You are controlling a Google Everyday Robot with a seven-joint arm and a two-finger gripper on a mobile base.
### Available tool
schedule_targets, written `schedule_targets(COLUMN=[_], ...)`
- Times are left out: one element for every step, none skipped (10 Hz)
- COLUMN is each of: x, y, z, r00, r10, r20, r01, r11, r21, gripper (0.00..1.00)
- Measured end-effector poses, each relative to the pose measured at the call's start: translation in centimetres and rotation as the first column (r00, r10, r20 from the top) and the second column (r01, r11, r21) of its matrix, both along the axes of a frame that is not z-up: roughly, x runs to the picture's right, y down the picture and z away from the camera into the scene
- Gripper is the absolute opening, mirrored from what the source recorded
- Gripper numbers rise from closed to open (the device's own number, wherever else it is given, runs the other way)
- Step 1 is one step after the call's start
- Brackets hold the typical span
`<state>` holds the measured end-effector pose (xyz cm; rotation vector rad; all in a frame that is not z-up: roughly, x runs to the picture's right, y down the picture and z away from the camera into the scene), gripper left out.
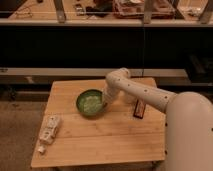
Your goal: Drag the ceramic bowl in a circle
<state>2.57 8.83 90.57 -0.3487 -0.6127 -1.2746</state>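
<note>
Steadiness is what this step asks of us: the circle should be swept slowly and flat, with the pull kept low so the dish slides on its foot and neither tips nor lifts.

Reading the pale wooden table (110, 142) from the left, we find a white power strip lying near the front left corner, well apart from everything else. In our judgement a loop swung that way has room.

Next comes the round, glossy green ceramic bowl (90, 102), sitting upright a little left of the table's middle, towards the back edge. At its right rim is the gripper (104, 101), reaching down from the white arm (145, 94). We take the jaws to be closed right down. Since they meet the rim, we judge that they pinch the bowl's wall, though we cannot make out the contact itself.

Further right a dark, flat rectangular packet (139, 108) lies just under the arm. We would hold the circle tight on that side, so the bowl does not knock it.
</note>
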Motion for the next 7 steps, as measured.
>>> schedule_targets(x=[1.6,4.4,6.7,8.6,10.8,12.4,12.8], y=[0.4,1.3,2.1,2.7,3.6,4.7,5.5], z=[-0.4,-1.0,-1.7,-2.3,-3.7,-5.6,-7.4], r00=[1.0,0.999,0.998,0.997,0.995,0.993,0.99], r10=[-0.01,-0.025,-0.037,-0.049,-0.071,-0.106,-0.138], r20=[-0.01,-0.033,-0.052,-0.066,-0.072,-0.058,-0.032], r01=[0.01,0.024,0.035,0.045,0.065,0.101,0.135], r11=[0.9999,0.9992,0.9981,0.997,0.9951,0.9916,0.9874], r21=[-0.011,-0.033,-0.051,-0.063,-0.074,-0.081,-0.082], gripper=[0.0,0.0,0.0,0.0,0.0,0.0,0.0])
